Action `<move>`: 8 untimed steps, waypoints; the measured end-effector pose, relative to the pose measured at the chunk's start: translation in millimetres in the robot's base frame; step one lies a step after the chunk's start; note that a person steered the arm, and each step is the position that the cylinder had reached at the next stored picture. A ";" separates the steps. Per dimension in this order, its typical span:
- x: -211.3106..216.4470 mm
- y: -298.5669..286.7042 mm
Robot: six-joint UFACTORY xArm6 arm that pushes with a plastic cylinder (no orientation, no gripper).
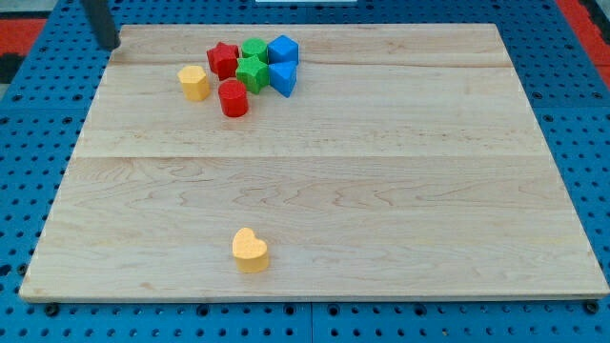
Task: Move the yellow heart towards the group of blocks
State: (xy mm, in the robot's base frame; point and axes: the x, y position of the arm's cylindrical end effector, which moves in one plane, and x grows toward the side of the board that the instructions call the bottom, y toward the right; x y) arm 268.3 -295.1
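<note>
The yellow heart (pixel 250 250) lies alone near the view's bottom, a little left of centre on the wooden board (pixel 381 191). The group of blocks sits near the view's top left: a yellow block (pixel 193 83), a red star (pixel 223 59), a red cylinder (pixel 233 98), a green block (pixel 254 49), a green star-like block (pixel 252 72), a blue cube (pixel 283 50) and a blue block (pixel 283 78). My tip (pixel 110 47) is at the view's top left corner of the board, left of the group and far from the yellow heart.
The board rests on a blue pegboard surface (pixel 29 143) with a grid of holes. A red area (pixel 586 19) shows at the view's top right corner.
</note>
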 end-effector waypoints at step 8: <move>293.5 291.3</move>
State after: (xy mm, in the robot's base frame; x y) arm 561.8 -3.8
